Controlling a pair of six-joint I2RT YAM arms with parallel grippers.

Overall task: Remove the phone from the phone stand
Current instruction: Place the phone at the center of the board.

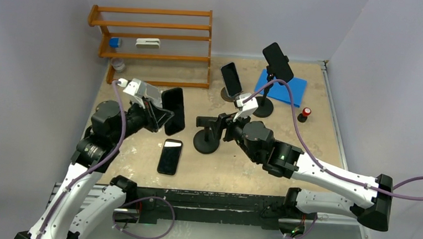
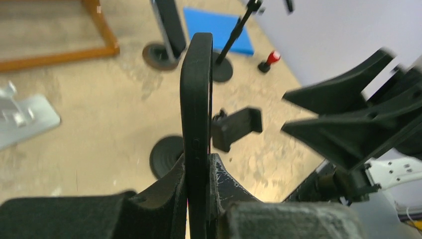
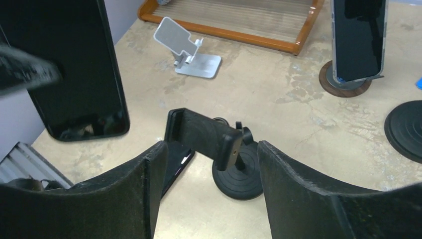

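We find the left pincer [image 1: 165, 115] pressed shut on the black phone [image 1: 174, 110], gripping it by both faces and holding it off the table. The phone is out of the clamp stand [image 1: 206, 136], which sits just beside that pincer with its cradle bare. The right pincer [image 3: 210, 152] is spread, its fingers [image 3: 132, 194] flanking the cradle; we cannot tell whether they touch it.

We judge the lift done and the carry-away in hand. We would keep the pinch firm, swing the phone away from the cradle, and lay it down clear of the second phone [image 1: 170, 156] lying flat near the left pincer.

The tabletop [image 1: 140, 165] is tan, mottled and worn, with pale walls close around it. A wooden rack [image 1: 153, 38] stands beyond the left pincer.
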